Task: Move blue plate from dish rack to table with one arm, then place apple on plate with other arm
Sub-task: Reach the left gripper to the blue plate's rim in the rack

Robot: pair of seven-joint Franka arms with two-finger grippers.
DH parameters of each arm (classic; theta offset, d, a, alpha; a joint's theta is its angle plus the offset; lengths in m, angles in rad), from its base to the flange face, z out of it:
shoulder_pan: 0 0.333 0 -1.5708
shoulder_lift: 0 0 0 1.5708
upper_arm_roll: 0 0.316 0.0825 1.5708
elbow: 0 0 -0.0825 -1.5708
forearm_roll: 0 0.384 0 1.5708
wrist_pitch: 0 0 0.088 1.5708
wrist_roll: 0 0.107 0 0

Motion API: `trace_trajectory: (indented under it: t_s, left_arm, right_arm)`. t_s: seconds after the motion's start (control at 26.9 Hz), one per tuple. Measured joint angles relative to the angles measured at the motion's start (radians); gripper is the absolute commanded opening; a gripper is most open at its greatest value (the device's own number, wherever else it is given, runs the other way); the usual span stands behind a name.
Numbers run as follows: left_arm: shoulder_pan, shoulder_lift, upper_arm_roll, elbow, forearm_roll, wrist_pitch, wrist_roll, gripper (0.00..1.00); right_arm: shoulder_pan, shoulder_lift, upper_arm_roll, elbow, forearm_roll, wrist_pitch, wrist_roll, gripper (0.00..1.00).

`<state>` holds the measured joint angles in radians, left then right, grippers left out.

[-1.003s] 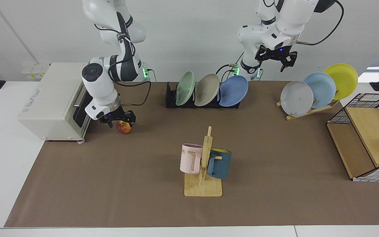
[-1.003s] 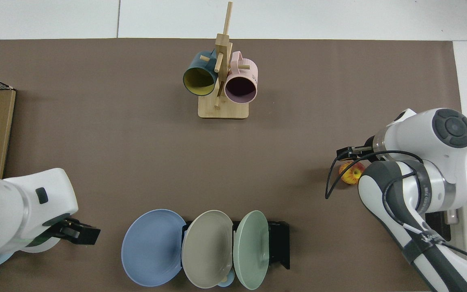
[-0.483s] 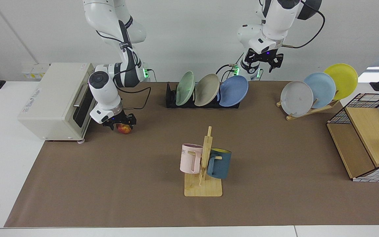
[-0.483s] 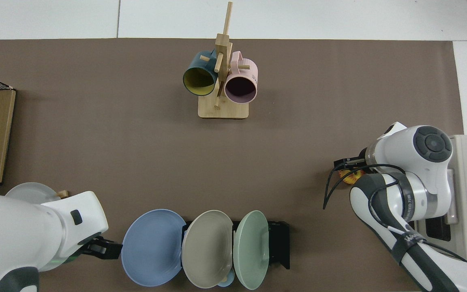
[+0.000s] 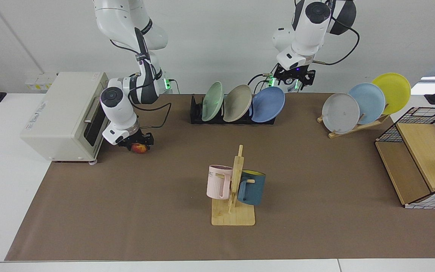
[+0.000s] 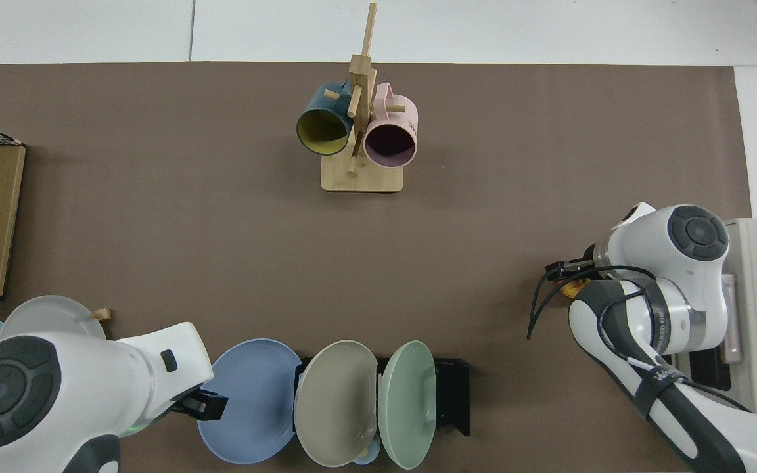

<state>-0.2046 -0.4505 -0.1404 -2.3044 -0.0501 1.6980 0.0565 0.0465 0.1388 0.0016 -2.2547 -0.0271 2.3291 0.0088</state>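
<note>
Apple (image 5: 139,148): mostly lying hidden under right gripper (image 5: 138,140). Left gripper (image 6: 204,405): wrist housing covering it from above.

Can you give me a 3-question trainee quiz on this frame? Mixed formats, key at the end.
1. True or false: the blue plate lies flat on the table.
2. Which gripper is down at the apple: A) left gripper B) right gripper?
3. Fill in: in the dish rack, the blue plate stands next to the ____ plate.

Key
1. False; it leans in the dish rack.
2. B; the left gripper hangs above the blue plate's rim.
3. beige, with the green plate beyond it.
</note>
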Motion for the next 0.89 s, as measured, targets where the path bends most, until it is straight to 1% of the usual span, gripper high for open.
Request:
trace_trajectory:
  t_s: [0.04, 0.07, 0.11, 0.19, 0.26, 0.33, 0.37, 0.52, 0.56, 0.59, 0.63, 0.67, 0.71, 0.74, 0.78, 0.82, 0.85, 0.89]
  left_arm:
    - [0.000, -0.002, 0.000, -0.008, 0.000, 0.012, 0.000, 1.00]
    - [0.000, -0.004, 0.002, -0.015, 0.000, 0.025, 0.000, 1.00]
    - [0.000, -0.006, 0.003, -0.023, 0.000, 0.040, 0.000, 1.00]
    - [0.002, -0.008, 0.007, -0.036, 0.000, 0.067, 0.000, 1.00]
    - [0.003, -0.010, 0.010, -0.054, 0.000, 0.095, 0.000, 1.00]
    - [0.003, -0.010, 0.011, -0.080, 0.000, 0.130, 0.000, 1.00]
    - [0.003, -0.010, 0.008, -0.101, 0.000, 0.158, 0.000, 1.00]
    - [0.002, -0.007, -0.015, -0.184, 0.000, 0.245, -0.007, 1.00]
    - [0.002, -0.007, -0.021, -0.200, 0.000, 0.255, -0.010, 0.98]
    - [0.002, -0.007, -0.025, -0.212, 0.000, 0.261, -0.012, 0.94]
    - [0.002, -0.007, -0.028, -0.220, 0.000, 0.266, -0.013, 0.86]
    - [0.002, -0.007, -0.031, -0.227, 0.000, 0.268, -0.014, 0.74]
    - [0.002, -0.007, -0.034, -0.231, 0.000, 0.269, -0.014, 0.59]
    - [0.002, -0.007, -0.036, -0.234, 0.000, 0.269, -0.015, 0.41]
    - [0.002, -0.007, -0.041, -0.237, 0.000, 0.269, -0.018, 0.26]
    - [0.002, -0.008, -0.045, -0.238, 0.000, 0.269, -0.023, 0.12]
    - [0.002, -0.008, -0.051, -0.239, 0.000, 0.269, -0.029, 0.02]
    - [0.002, -0.008, -0.056, -0.240, 0.000, 0.269, -0.035, 0.00]
  right_arm:
    - [0.000, 0.001, 0.000, 0.000, 0.000, 0.001, 0.000, 0.46]
    - [0.000, 0.001, 0.000, 0.000, 0.000, 0.001, 0.000, 0.35]
    - [0.000, 0.001, 0.001, 0.001, 0.000, 0.001, 0.000, 0.28]
    - [0.000, 0.001, 0.001, 0.001, 0.000, 0.001, 0.000, 0.16]
    - [0.000, 0.001, 0.001, 0.001, 0.000, 0.001, 0.000, 0.07]
    - [0.000, 0.001, 0.001, 0.001, 0.000, 0.001, 0.000, 0.01]
    - [0.000, 0.001, 0.001, 0.001, 0.000, 0.001, 0.000, 0.00]
    - [0.000, 0.001, 0.001, 0.001, 0.000, 0.001, 0.000, 0.00]
    - [0.000, 0.001, 0.001, 0.001, 0.000, 0.001, 0.000, 0.00]
    - [0.000, 0.001, 0.001, 0.001, 0.000, 0.001, 0.000, 0.00]
    - [0.000, 0.001, 0.001, 0.001, 0.000, 0.001, 0.000, 0.00]
    - [0.000, 0.001, 0.001, 0.001, 0.000, 0.001, 0.000, 0.00]
    - [0.000, 0.001, 0.001, 0.002, 0.000, 0.001, 0.000, 0.00]
    - [0.000, 0.001, 0.001, 0.002, 0.000, 0.001, 0.000, 0.00]
    - [0.000, 0.002, 0.001, 0.003, 0.000, 0.001, 0.000, 0.00]
    - [0.000, 0.002, 0.001, 0.004, 0.000, 0.001, 0.000, 0.00]
    - [0.000, 0.002, 0.001, 0.006, 0.000, 0.001, 0.000, 0.00]
    - [0.000, 0.002, 0.001, 0.008, 0.000, 0.001, 0.000, 0.00]
